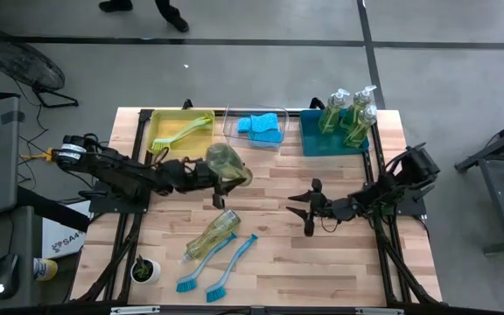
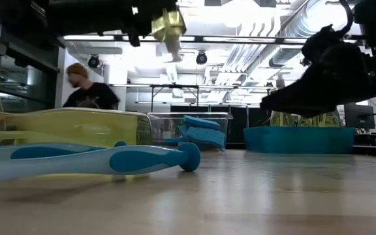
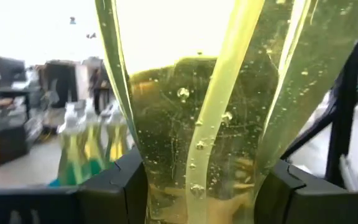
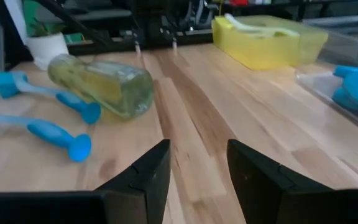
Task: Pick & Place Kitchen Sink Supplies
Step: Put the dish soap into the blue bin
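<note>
Soap bottle (image 1: 227, 164), pinched in the left claw (image 1: 206, 173) above the counter (image 1: 269, 254), should stay level while carried toward the teal bin (image 1: 315, 140) ahead; right claw (image 1: 309, 210) waits empty, spread.

Bright ceiling lights (image 2: 253, 13) blow out the low view; near brush (image 2: 109, 158) blurred. Held soap bottle (image 3: 229, 112) backlit, glowing. Soft shadows on table (image 1: 322, 254).
</note>
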You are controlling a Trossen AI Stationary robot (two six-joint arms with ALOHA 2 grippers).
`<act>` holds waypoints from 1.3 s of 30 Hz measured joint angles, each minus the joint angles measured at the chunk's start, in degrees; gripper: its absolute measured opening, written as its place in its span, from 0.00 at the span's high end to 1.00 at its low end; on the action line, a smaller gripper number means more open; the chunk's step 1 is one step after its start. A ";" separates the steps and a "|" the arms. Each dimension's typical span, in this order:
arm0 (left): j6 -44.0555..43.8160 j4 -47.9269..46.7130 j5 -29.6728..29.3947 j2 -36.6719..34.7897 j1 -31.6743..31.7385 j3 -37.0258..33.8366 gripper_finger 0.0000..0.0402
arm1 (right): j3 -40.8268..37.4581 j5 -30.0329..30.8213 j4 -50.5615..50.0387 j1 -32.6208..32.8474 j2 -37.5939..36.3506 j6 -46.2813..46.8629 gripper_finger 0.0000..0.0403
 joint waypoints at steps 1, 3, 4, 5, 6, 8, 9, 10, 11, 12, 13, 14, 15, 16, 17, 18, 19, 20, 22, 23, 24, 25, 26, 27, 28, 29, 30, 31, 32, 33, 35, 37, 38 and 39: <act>-0.05 1.42 1.72 -0.01 0.76 0.00 0.53 | 0.57 -0.11 1.08 0.00 0.86 -0.42 0.63; -0.08 4.20 4.93 0.00 1.98 0.00 0.53 | 1.94 -0.57 2.15 0.00 2.28 -1.94 0.63; -0.16 5.41 6.47 0.00 2.51 0.01 0.53 | 2.91 -1.04 2.25 -0.02 2.90 -2.97 0.63; -0.18 6.21 7.90 -0.01 3.06 0.15 0.53 | 4.07 -1.43 2.51 -0.10 3.51 -4.10 0.63; -0.16 6.62 9.27 -0.02 3.44 0.47 0.53 | 5.25 -1.58 2.53 -0.18 4.03 -5.47 0.63; -0.05 6.93 11.83 0.00 3.94 1.36 0.53 | 7.93 -2.31 2.53 -0.58 5.02 -8.51 0.63; 0.03 6.91 12.71 0.00 4.20 2.06 0.53 | 9.20 -2.83 2.50 -0.87 5.25 -10.24 0.63; 0.14 6.92 13.51 -0.01 4.19 2.69 0.53 | 10.35 -3.03 2.45 -1.22 5.33 -11.97 0.63; 0.56 6.93 13.98 -0.01 4.22 3.26 0.53 | 11.56 -3.04 2.51 -1.60 5.34 -13.69 0.63; 1.16 6.82 14.35 0.00 4.20 3.82 0.53 | 12.74 -3.03 2.82 -1.98 5.34 -15.35 0.63; 1.82 6.77 15.19 0.04 4.20 4.27 0.53 | 13.60 -2.88 3.33 -2.32 5.27 -17.00 0.63; 2.29 6.84 15.88 0.30 4.19 4.83 0.53 | 14.44 -2.81 3.93 -2.69 5.24 -18.54 0.63; 2.90 6.92 16.98 0.46 4.18 5.42 0.53 | 15.48 -2.88 4.76 -3.07 5.21 -19.85 0.63; 3.54 7.10 18.00 0.48 4.20 5.77 0.53 | 16.43 -3.03 5.40 -3.45 5.16 -21.00 0.63; 4.25 7.65 18.99 0.56 4.18 6.22 0.53 | 17.30 -3.18 6.03 -3.82 5.13 -21.92 0.63; 5.04 8.27 19.99 0.83 4.18 7.02 0.53 | 18.31 -4.05 6.16 -4.18 5.13 -22.85 0.63; 5.85 8.97 21.22 1.14 4.18 7.89 0.53 | 19.30 -5.37 6.04 -4.64 5.13 -23.65 0.63; 6.35 9.15 22.31 1.29 4.18 8.59 0.53 | 20.22 -6.70 5.68 -5.09 5.13 -24.10 0.63; 7.34 9.16 24.45 1.95 4.18 10.00 0.53 | 22.17 -8.44 4.35 -6.03 5.13 -24.81 0.62; 7.70 9.08 24.95 2.45 4.18 10.57 0.53 | 22.94 -8.64 3.36 -6.44 5.12 -25.61 0.62; 7.92 8.92 25.37 2.86 4.16 10.88 0.53 | 23.51 -8.36 2.43 -6.77 5.08 -26.59 0.62; 8.08 8.90 25.57 3.30 4.16 10.97 0.53 | 23.94 -7.59 1.58 -6.97 5.08 -27.59 0.61; 8.14 8.80 25.60 3.70 4.31 11.08 0.53 | 24.24 -6.68 1.11 -7.23 5.08 -28.51 0.60; 8.09 8.77 25.71 4.14 4.69 11.17 0.53 | 24.43 -5.57 1.04 -7.35 5.08 -29.29 0.59; 7.72 8.98 25.87 4.51 4.90 11.19 0.53 | 24.58 -4.42 1.18 -7.41 5.08 -30.27 0.57; 7.42 8.97 25.72 4.80 5.00 11.19 0.53 | 24.64 -3.43 1.42 -7.56 4.94 -31.14 0.55; 7.38 9.14 25.40 5.05 5.35 11.19 0.53 | 24.63 -1.97 1.21 -7.53 4.53 -31.56 0.52; 7.30 9.24 25.21 5.24 5.64 11.19 0.53 | 24.62 -1.17 1.10 -7.45 4.14 -31.61 0.50; 6.98 9.18 25.24 5.26 5.80 11.19 0.53 | 24.62 -1.08 1.11 -7.44 3.59 -31.58 0.47; 6.65 9.15 25.25 5.27 6.16 11.19 0.53 | 24.62 -1.08 0.76 -7.26 2.82 -31.59 0.44; 6.02 9.35 25.62 5.25 6.82 11.19 0.53 | 24.64 -1.27 0.36 -6.81 1.24 -32.09 0.39; 5.76 9.46 26.34 5.25 7.34 11.19 0.53 | 24.64 -1.32 0.27 -6.38 -0.71 -33.73 0.34; 5.76 9.44 26.38 5.25 7.54 11.19 0.53 | 24.65 -1.45 0.28 -6.25 -1.81 -34.50 0.32; 5.80 9.66 26.32 5.25 7.54 11.19 0.53 | 24.69 -1.45 0.14 -6.29 -2.70 -34.68 0.30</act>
